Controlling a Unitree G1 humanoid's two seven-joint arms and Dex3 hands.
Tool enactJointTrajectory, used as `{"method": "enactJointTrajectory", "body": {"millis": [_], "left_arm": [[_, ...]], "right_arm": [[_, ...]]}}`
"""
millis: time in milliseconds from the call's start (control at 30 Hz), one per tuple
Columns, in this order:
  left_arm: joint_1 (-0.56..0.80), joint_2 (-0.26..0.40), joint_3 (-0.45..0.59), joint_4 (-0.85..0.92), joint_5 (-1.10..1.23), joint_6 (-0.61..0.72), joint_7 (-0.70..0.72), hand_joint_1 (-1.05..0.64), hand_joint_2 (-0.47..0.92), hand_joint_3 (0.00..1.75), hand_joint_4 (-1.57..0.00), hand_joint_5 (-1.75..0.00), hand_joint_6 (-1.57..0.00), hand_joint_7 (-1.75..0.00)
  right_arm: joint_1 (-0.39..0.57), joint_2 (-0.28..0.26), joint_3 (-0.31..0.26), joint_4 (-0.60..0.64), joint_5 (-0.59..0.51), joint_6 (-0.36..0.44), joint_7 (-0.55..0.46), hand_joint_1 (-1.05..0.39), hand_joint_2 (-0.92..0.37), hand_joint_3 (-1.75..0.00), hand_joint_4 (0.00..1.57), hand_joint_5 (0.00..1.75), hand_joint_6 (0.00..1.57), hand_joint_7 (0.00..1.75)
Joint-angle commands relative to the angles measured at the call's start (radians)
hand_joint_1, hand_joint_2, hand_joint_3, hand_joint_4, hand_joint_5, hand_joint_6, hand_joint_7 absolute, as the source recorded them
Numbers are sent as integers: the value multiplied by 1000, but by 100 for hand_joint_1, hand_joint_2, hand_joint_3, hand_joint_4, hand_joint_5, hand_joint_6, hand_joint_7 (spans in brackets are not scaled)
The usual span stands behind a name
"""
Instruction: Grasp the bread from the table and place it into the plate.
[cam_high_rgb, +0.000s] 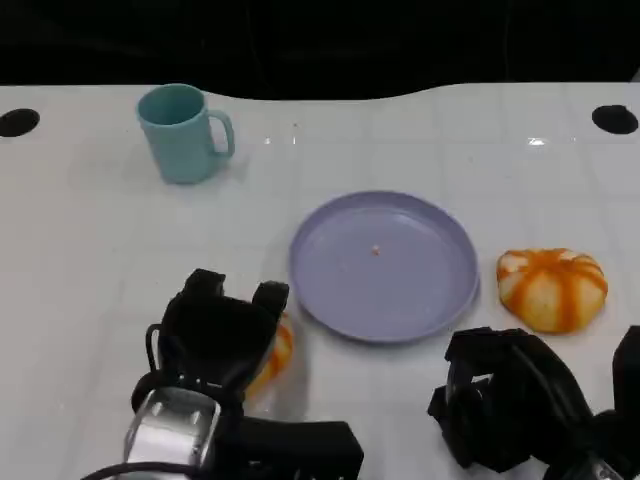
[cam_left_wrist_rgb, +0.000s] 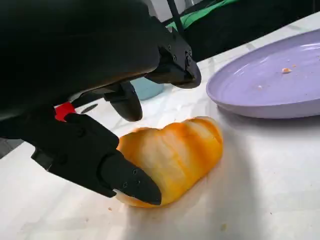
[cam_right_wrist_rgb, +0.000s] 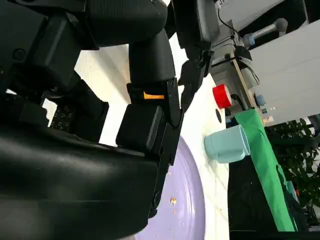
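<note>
Left hand (cam_high_rgb: 222, 335) arched over the bread (cam_left_wrist_rgb: 172, 157).

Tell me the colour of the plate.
The plate is pale lilac-purple, with a few crumbs on it; the head view shows it best.

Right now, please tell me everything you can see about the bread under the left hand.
The bread is a small oval bun, golden orange with paler cream stripes across its ridged top, and it looks soft and glossy. It lies flat on the white table, a little apart from the rim of the purple plate, on its near left side. The left hand is over it with fingers around both its sides; one fingertip seems to touch its end. It has not been lifted.
</note>
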Motion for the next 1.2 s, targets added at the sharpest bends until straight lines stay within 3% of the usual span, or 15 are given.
{"method": "enactJointTrajectory", "body": {"millis": [33, 400, 533, 700, 867, 933, 1067, 1200], "left_arm": [[-22, -14, -1, 42, -38, 34, -13, -37, 64, 2, -24, -94, -29, -5], [-61, -31, -30, 112, -91, 85, -37, -40, 62, 0, -23, -94, -30, -4], [-74, -27, -44, 147, -100, 95, -40, -44, 63, 1, -34, -99, -32, -5], [-90, -23, -65, 190, -103, 109, -33, -53, 65, 1, -37, -94, -35, -5], [-108, -23, -83, 258, -113, 111, 20, -51, 71, 2, -57, -94, -49, -8], [-117, -24, -89, 290, -116, 113, 47, -46, 79, 5, -70, -116, -58, -8], [-137, -14, -99, 332, -135, 102, 78, -38, 90, 11, -92, -140, -78, -10], [-146, 2, -116, 356, -126, 97, 135, -39, 91, 16, -109, -135, -103, -8]], "right_arm": [[-3, -13, -12, 3, 8, -7, 4, -105, -7, -140, 150, 141, 157, 99], [2, -15, -9, -3, 4, -12, 5, -105, -8, -140, 150, 142, 157, 101], [2, -13, -11, -5, 7, -5, 1, -105, -7, -140, 150, 141, 157, 99], [3, -13, -12, -5, 10, -5, 6, -105, -7, -140, 150, 141, 157, 99], [4, -14, -12, -8, 8, -1, 2, -105, -8, -140, 150, 141, 157, 100], [4, -13, -13, -6, 10, -3, 5, -105, -7, -140, 150, 141, 157, 100], [3, -15, -11, -4, 3, -9, 2, -105, -8, -140, 150, 141, 157, 100], [3, -16, -12, -6, 6, -3, 3, -105, -8, -140, 150, 141, 157, 100]]}}
